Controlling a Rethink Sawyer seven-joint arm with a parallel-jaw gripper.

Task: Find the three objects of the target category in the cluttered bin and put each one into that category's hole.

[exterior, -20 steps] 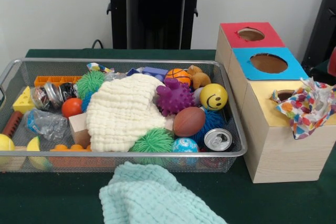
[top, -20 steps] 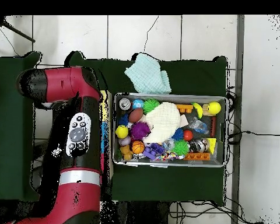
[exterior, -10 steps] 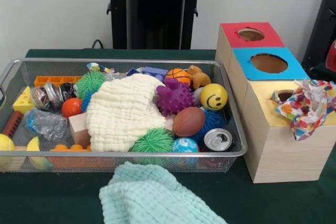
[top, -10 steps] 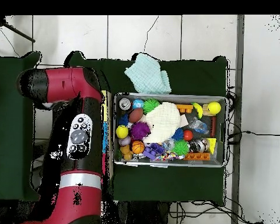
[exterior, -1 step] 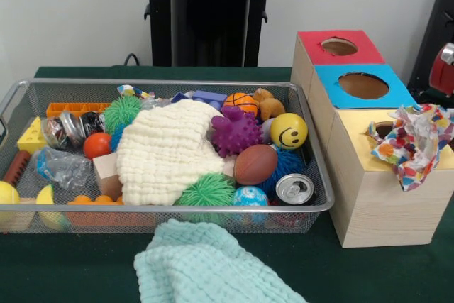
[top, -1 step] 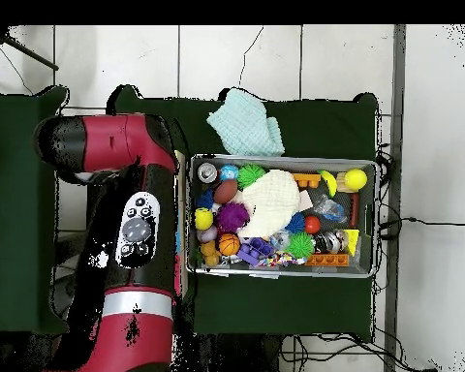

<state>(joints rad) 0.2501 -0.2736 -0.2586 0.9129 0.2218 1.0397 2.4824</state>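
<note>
Red and black robot arm fills the left part of the overhead view. In the front view only a red rounded part of it shows, at the right edge. The pincer shows in neither view, so whether it is wide, narrow or holding something cannot be told.

Dark green surface carries a silver wire-mesh bin. A row of three pale wooden boxes stands just beside the bin's right end. The box tops are red, blue and yellow, and each has a round hole.

- Cream waffle-weave cloth: in the middle of the bin, draped over other items.
- Mint-green waffle cloth: outside the bin, on the surface in front of its near wall.
- Multicoloured patterned cloth: crumpled on the yellow top, at the hole and hanging over the right edge.

Smaller items lie in the right part of the bin:
- purple spiky ball, touching the cream cloth
- brown toy football
- yellow smiley ball
- silver drinks can, in the near right corner
</note>
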